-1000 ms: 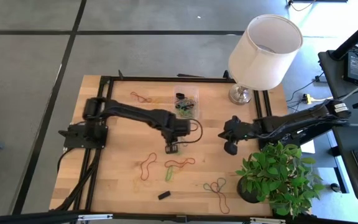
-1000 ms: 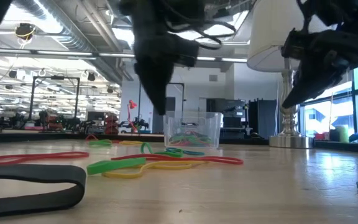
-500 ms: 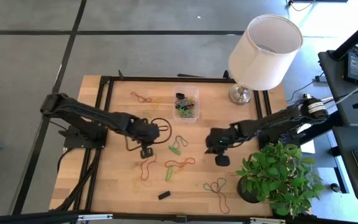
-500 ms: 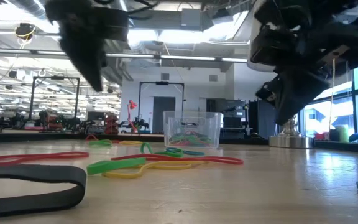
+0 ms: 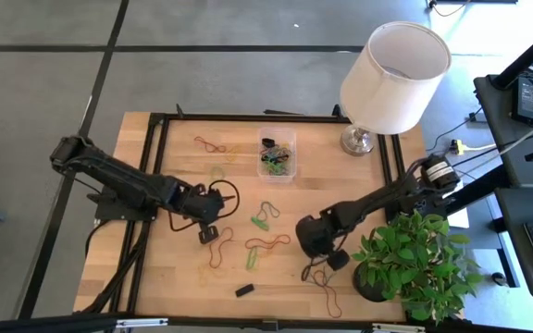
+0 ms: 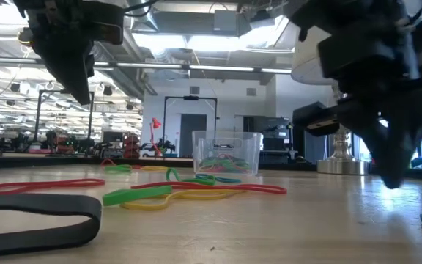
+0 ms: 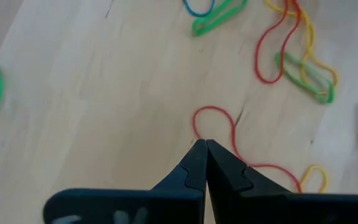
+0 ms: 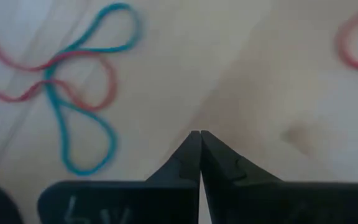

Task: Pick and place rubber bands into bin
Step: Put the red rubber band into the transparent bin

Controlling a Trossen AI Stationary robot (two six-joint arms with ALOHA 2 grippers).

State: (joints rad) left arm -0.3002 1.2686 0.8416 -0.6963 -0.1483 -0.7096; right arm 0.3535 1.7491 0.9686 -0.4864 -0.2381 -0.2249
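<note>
Several bands (image 5: 266, 244) lie loose on the table (image 5: 179, 277), near side of the bin (image 5: 277, 154); a few already sit inside it. More lie just left of the bin. One red/teal tangle (image 5: 322, 277) is well off to the bin's near right, by the plant (image 5: 410, 254).

Handling, by judgement: v. light, floppy, flat to the wood; some overlap, so a pick may drag a neighbour. Best hold is prob. a raised curve or a crossing point, fingertips right down on the surface. No breakage risk; snag and slip are the concerns.

Left gripper (image 5: 208, 231): fingers pressed together, nothing held, above a red loop (image 7: 222, 134) on the bin's near left. Right gripper (image 5: 331, 259): fingers together, also empty, beside the red/teal tangle (image 8: 73, 93). Both need to spread before any pick.

Surface: pale wood, smooth, dark frame at edges. A wide black band (image 5: 244, 289) lies nearest the front. Lamp (image 5: 391, 74) stands right of the bin. Room beyond: open workshop, ceiling lights, big windows.
</note>
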